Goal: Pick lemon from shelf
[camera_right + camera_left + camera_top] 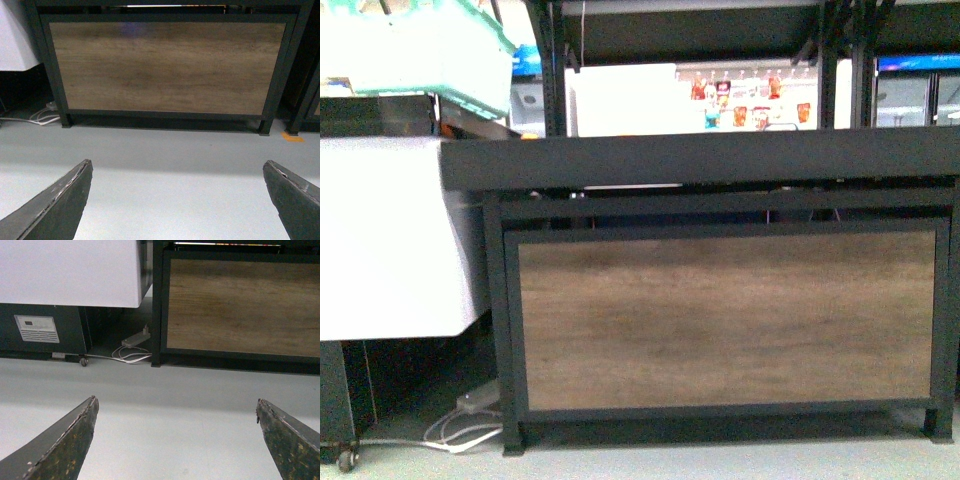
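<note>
left claw [175,401] and right claw [177,162] gape wide, holding nothing, low before the shelf [720,160]; no lemon visible, its top hidden; reaching and picking not yet done.

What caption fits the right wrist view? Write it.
Open right claw over the floor, facing the shelf with wood-grain front panel; no lemon visible.

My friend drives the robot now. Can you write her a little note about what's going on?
Left gripper: open, empty.
Right gripper: open, empty.
Shelf: straight ahead, wood-grain panel facing the robot.
Lemon: not visible in any view.
Done: nothing picked.
Left: find the lemon on the shelf, grasp it, lift it out.
</note>
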Robot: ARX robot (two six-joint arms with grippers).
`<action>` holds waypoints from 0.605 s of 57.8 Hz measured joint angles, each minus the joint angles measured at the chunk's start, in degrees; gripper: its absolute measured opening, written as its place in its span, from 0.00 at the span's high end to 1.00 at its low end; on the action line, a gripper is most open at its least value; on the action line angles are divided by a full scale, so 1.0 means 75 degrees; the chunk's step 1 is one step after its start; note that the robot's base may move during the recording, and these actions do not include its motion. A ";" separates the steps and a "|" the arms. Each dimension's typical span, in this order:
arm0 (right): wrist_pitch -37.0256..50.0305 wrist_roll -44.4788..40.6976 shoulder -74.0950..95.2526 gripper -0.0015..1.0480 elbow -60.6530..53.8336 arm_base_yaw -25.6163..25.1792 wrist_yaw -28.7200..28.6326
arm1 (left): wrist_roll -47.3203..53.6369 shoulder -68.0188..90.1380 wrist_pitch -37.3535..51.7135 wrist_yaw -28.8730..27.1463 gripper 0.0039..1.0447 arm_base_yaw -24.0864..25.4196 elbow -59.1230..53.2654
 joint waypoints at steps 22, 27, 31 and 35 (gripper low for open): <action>0.0000 -0.0003 0.0000 0.02 0.0000 0.0000 0.0000 | 0.0000 0.0000 0.0000 0.0000 0.07 0.0000 0.0000; 0.0000 0.0000 0.0000 0.02 0.0000 0.0000 0.0000 | 0.0000 0.0000 0.0000 -0.0003 0.07 0.0000 0.0000; 0.0000 0.0000 0.0000 0.02 0.0000 0.0000 0.0000 | 0.0000 0.0000 0.0000 0.0000 0.07 0.0000 0.0000; 0.0000 0.0000 0.0000 0.02 0.0000 0.0000 0.0000 | 0.0000 0.0000 0.0000 0.0000 0.07 0.0000 0.0000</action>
